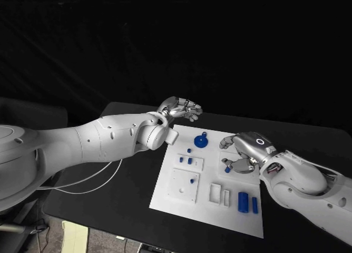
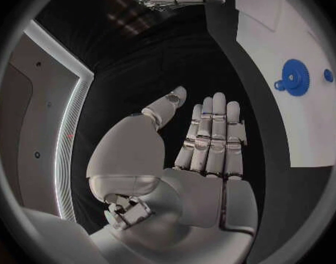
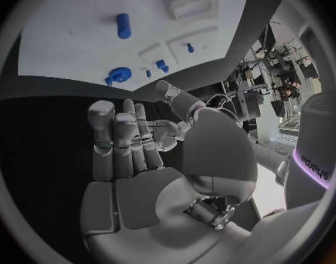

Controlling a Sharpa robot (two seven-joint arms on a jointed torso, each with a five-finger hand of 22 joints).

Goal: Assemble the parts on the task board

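- White task board (image 1: 179,197) lies mid-table; blue parts (image 1: 243,202) rest on it, none held.
- Left hand (image 1: 181,109) hovers past the far edge, fingers curled, empty.
- Right hand (image 1: 244,153) hangs over the near-right parts, fingers partly curled and empty, apparently poised to pick.

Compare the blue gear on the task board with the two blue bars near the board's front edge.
The blue gear is round and toothed; the two blue bars are long and straight. The gear sits alone at the far end of the task board, near the left hand; the bars lie side by side at the near end, close to the right arm. Both are blue, and no hand touches either.
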